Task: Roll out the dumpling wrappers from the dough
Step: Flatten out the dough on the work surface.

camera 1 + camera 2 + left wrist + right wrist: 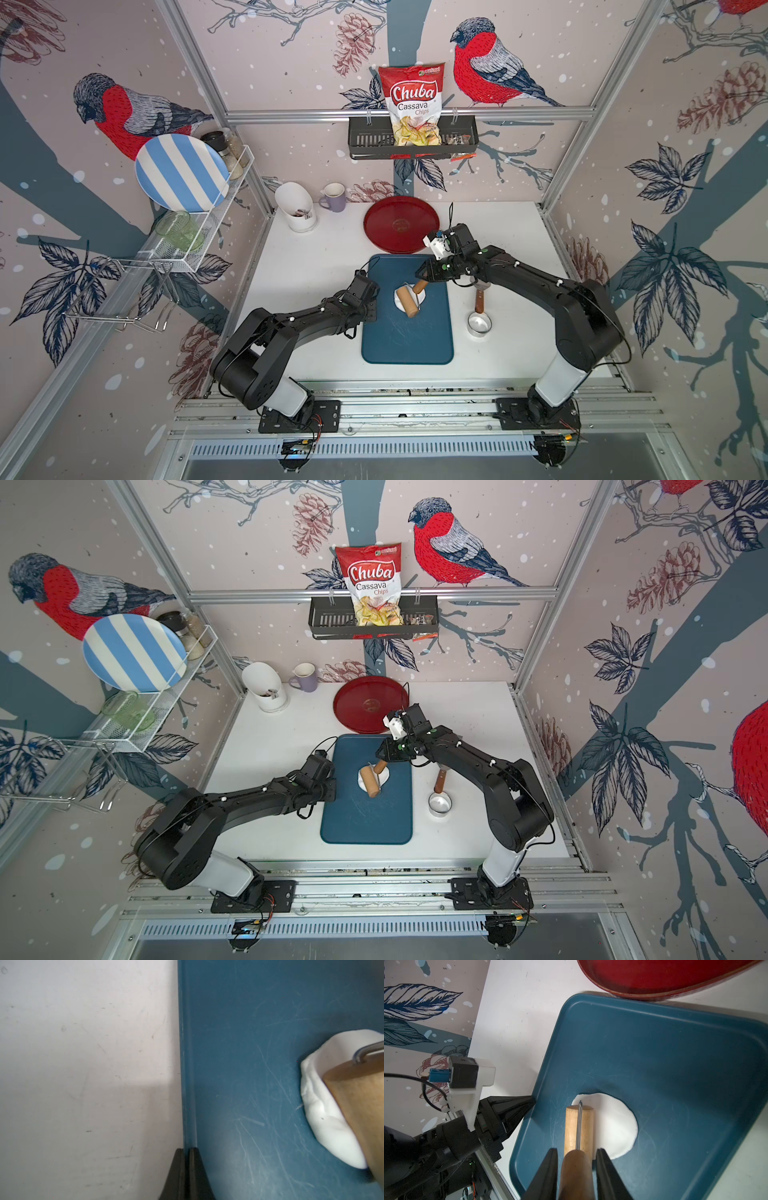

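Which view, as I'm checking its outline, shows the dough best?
The right wrist view: the dough lies close, outline mostly clear of the roller. The left wrist view catches one edge; both top views show it small, partly under the roller.

A board [407, 340] is laid in the middle of the tabletop [316, 249]. On the rear half of the board the dough [616, 1126] is placed, and a roller [407, 302] is laid upon the dough. The handle of the roller is enclosed on both sides by the right tool [577, 1150]. The left tool [187, 1153] is positioned at the left edge of the board. Just behind the board a round tray [382, 224] is set. A ring [479, 324] is placed to the right of the board. At the rear left a mug [333, 197] is kept, with a holder [297, 212] to its left.
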`<state>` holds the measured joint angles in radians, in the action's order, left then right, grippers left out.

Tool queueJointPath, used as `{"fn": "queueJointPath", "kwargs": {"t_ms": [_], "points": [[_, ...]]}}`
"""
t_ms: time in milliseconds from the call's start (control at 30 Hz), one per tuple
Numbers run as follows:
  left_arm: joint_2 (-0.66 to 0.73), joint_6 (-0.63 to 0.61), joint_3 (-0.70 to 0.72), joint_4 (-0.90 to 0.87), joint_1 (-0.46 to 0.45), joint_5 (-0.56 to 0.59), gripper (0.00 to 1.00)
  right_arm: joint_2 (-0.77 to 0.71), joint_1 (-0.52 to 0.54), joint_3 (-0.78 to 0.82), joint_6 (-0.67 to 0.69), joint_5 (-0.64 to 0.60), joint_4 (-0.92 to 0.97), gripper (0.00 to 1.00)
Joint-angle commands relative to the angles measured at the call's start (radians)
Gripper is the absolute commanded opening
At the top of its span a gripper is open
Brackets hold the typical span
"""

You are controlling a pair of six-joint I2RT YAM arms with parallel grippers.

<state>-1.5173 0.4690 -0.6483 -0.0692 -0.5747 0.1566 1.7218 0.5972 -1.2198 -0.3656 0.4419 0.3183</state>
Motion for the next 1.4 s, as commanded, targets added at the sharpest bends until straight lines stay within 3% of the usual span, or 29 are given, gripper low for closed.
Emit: {"fn": "queueJointPath", "kwargs": {"t_ms": [0, 567, 1367], "points": [[-0.015, -0.025, -0.002, -0.026, -0.002, -0.016, 0.00, -0.008, 0.015, 0.019, -0.053, -0.015, -0.062, 0.00], [-0.030, -0.033, -0.001, -0.024, -0.002, -0.017, 0.00, -0.024, 0.099, 0.047, -0.092, -0.197, -0.005, 0.00], [-0.034, -0.018, -0.001, -0.052, -0.002, 0.008, 0.00, -0.089, 0.053, 0.043, -0.171, -0.172, -0.158, 0.00]]}}
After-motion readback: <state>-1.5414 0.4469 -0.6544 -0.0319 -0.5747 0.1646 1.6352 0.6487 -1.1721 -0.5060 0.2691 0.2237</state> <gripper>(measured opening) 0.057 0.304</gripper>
